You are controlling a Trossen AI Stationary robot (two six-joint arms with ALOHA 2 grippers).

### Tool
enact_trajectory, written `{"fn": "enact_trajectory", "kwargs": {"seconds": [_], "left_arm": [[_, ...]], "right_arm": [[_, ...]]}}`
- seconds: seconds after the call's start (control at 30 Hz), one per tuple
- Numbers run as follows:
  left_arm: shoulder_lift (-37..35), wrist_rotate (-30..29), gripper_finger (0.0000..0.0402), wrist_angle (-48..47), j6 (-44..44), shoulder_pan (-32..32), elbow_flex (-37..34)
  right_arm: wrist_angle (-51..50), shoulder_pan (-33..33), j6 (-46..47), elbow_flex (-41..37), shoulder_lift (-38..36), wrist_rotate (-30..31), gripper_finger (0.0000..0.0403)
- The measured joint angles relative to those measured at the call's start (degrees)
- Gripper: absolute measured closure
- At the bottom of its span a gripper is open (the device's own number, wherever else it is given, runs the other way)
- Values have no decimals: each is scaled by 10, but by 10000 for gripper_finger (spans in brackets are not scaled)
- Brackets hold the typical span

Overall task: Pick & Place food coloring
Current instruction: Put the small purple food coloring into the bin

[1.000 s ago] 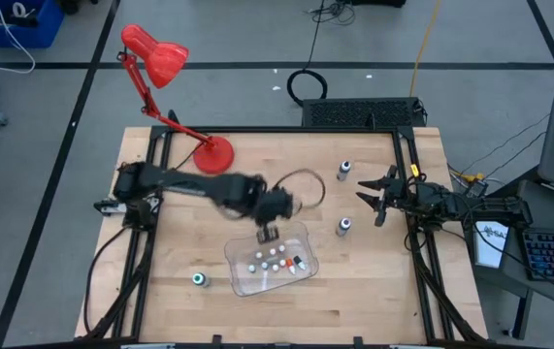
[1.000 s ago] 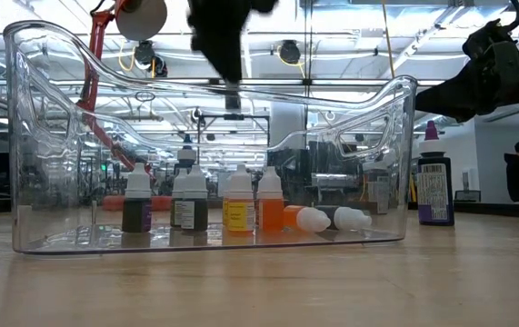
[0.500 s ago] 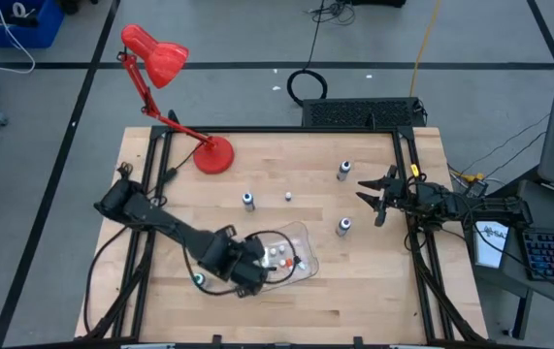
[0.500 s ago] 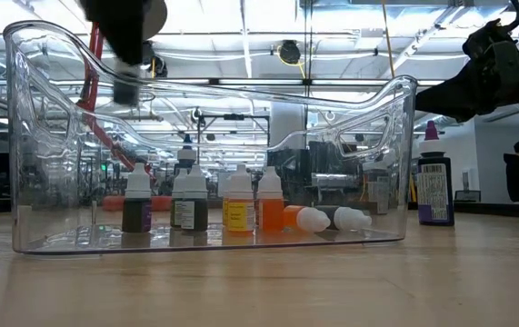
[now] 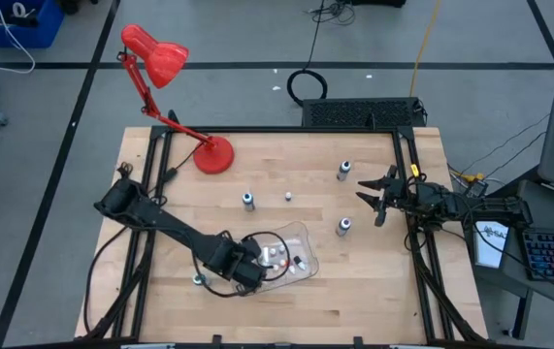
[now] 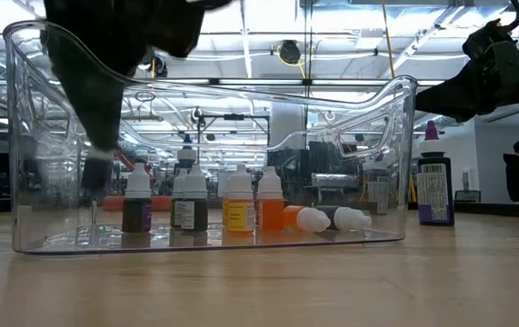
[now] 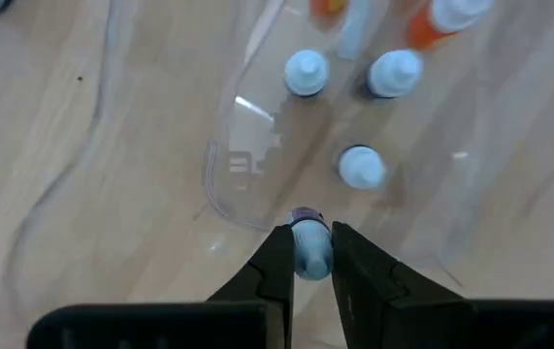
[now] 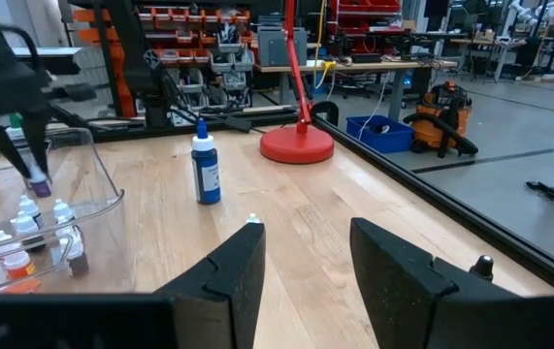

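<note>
Over the left end of the clear tray (image 5: 301, 274), the left hand (image 7: 308, 254) pinches one small food coloring bottle (image 7: 309, 244) by its white-capped top, fingers (image 7: 275, 267) pressed on both sides of it. Wrist view puts the held bottle just above the tray's rim; whether it sits inside or outside the wall I cannot tell. Inside the tray: several more bottles (image 6: 239, 202) standing upright in a row (dark, yellow and orange bodies, white caps), plus two lying on their sides (image 6: 332, 218) toward the right end. Low view shows the left arm as a dark shape coming down at the tray's left wall. Loose bottles on the wooden surface (image 5: 383, 291): a blue one (image 5: 247, 201), two grey-looking ones (image 5: 343, 171) and (image 5: 343, 226) near the right side, and a tiny white one (image 5: 287, 198). Right hand (image 8: 301, 254) hovers at the right edge of the surface, fingers spread, holding nothing, well apart from the tray. Red desk lamp (image 5: 165, 68) stands at the far left corner.
</note>
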Motion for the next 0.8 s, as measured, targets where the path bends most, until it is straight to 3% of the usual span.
{"fn": "enact_trajectory", "kwargs": {"seconds": [0.33,0.8], "left_arm": [[0,23,352,106,28,23,-59],[0,23,339,132,57,29,-61]], "right_arm": [[0,0,0,0,0,0,261],[0,0,0,0,0,0,261]]}}
